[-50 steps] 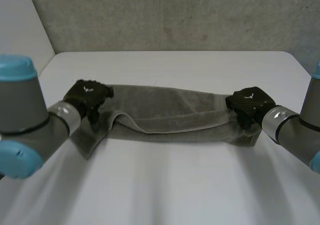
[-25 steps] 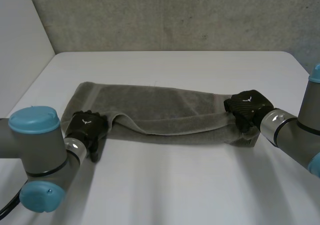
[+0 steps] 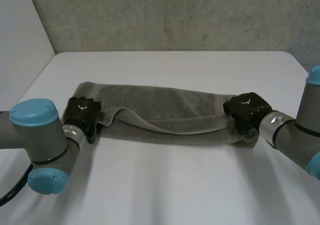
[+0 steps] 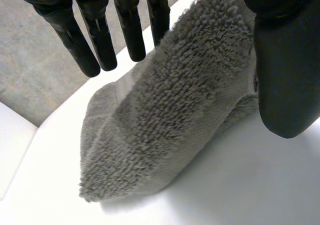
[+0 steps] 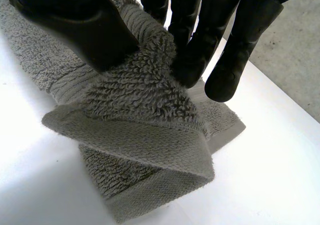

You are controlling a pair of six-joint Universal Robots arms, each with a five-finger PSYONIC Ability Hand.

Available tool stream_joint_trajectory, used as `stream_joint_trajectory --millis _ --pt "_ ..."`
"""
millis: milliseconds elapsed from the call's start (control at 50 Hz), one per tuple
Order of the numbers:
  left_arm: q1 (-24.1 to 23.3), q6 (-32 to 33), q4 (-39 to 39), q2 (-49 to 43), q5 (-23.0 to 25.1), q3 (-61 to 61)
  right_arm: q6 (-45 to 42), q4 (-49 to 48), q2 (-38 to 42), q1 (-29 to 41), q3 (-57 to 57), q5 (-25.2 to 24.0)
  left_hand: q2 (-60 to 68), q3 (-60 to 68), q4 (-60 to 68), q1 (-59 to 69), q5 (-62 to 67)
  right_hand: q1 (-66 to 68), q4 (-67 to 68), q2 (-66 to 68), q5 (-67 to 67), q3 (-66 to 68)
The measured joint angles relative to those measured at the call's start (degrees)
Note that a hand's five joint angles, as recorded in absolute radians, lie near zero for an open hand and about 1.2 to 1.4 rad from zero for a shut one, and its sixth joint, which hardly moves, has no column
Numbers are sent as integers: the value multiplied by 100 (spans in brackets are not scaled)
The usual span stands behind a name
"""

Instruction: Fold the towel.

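- Looking at the towel [image 3: 170,115]: it lies in a long strip across the middle of the white table [image 3: 170,190], with its near edge humped up.
- The left hand [image 3: 82,112] is at the left end. Its fingers are straight with the thumb opposite and terry bunched between them, so it looks like a loose pinch.
- The right hand [image 3: 246,107] is at the right end, thumb and fingers clamped on the doubled-over corner.
- I'd guess the towel is thick, soft, light and floppy, and not slippery.
- It'll probably sag in the middle, so grab the end corners through both layers and keep it taut.
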Motion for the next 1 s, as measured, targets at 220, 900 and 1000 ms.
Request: stream_joint_trajectory --millis 220,900,1000 --pt "98 113 11 -21 6 126 -15 0 -2 1 18 0 867 851 857 869 805 0 0 0 0 0" --pt "638 23 -66 939 252 101 -14 102 -176 -84 -182 -2 5786 6082 5970 5376 5628 0 0 0 0 0" --pt "717 -143 -165 1566 485 171 -13 364 -670 -116 -517 -5 5787 6100 5971 5375 5628 0 0 0 0 0"
